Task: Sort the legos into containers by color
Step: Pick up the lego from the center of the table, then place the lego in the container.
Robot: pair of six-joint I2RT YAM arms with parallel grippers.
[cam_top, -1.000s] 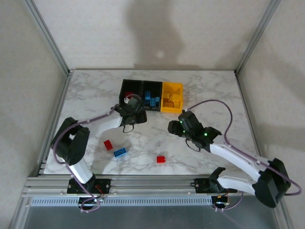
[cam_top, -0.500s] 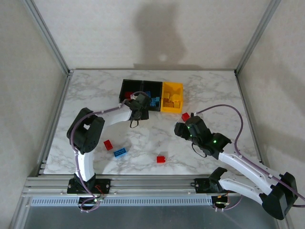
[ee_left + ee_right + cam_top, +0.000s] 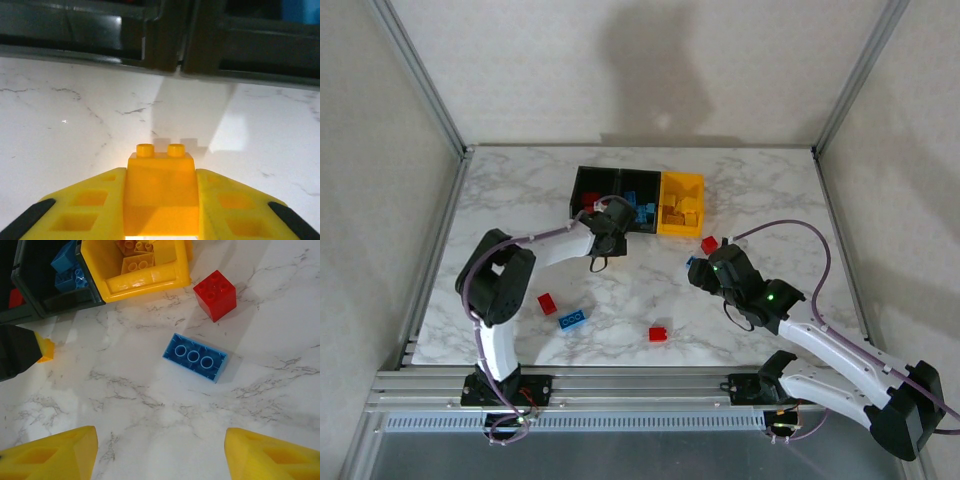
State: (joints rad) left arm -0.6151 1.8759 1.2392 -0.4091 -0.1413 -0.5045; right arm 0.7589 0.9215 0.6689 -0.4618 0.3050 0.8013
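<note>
Bricks lay loose nearest the arm bases on the white marble-patterned tabletop [image 3: 520, 200]: a small red studded plastic brick [image 3: 658, 334] near the front centre, a flat blue studded brick [image 3: 572, 320] to its left, and a second red brick [image 3: 547, 303] just beyond the blue one. Farther in on the right side, the right gripper [image 3: 160, 445] hung over bare marble, its yellow fingers [image 3: 55, 455] spread wide with nothing between them. Just beyond it lay an upturned blue rectangular brick [image 3: 195, 356], three round tubes facing up. Past that, near but not touching, sat a red cube-shaped brick [image 3: 215, 294] with four studs, close to the near right corner of the open-top yellow plastic bin [image 3: 145, 282]. Across on the left side, the left gripper [image 3: 160, 172] was clamped on a small yellow two-stud brick [image 3: 160, 192], both yellow fingers pressed against its sides. That brick was held low over the marble, or resting on it; which one could not be told. It sat close in front of the bins' near walls, about where the two black ones met. At the back the three rectangular bins stood side by side in a row: the left black bin [image 3: 595, 172] with something red [image 3: 588, 200] inside, the middle black bin [image 3: 640, 172] holding blue bricks [image 3: 65, 265], and the yellow one on the right holding yellow bricks [image 3: 137, 260].
</note>
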